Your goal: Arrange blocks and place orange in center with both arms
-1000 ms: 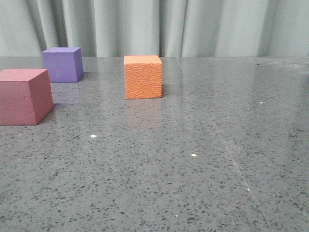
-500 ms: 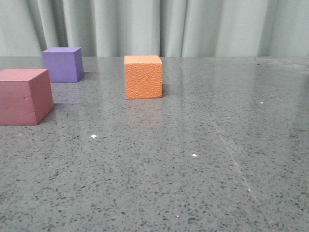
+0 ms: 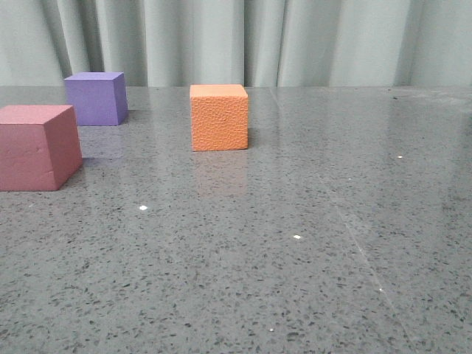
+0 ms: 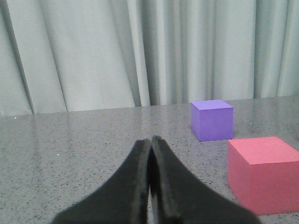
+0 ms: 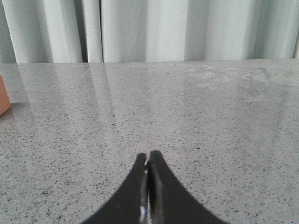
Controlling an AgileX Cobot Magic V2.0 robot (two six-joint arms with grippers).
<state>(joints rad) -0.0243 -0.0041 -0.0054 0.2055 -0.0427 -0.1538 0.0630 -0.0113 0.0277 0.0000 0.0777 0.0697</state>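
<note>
You've got three foam cubes on the table, all sitting flat and apart from each other. The orange cube has a rough pebbled face, sharp edges, and sits near mid-table toward the back, with a soft reflection under it on the glossy top. The purple cube is smooth and matte, farther back on the left. The pink-red cube is smooth with a few faint creases on its front face, nearest the camera at the left edge, partly cut off by the frame. Your left gripper is closed with nothing in it: the two black tapering fingers meet at their tips; the purple and pink-red cubes lie ahead of it, untouched. Your right gripper is the same, fingers pressed together and empty, low over bare table, with just a sliver of the orange cube at the frame edge. Neither gripper shows in the front view. The tabletop is grey speckled stone-look, polished, with small bright glints and a faint diagonal line across it. Behind runs a pale grey-green curtain in vertical pleats.
</note>
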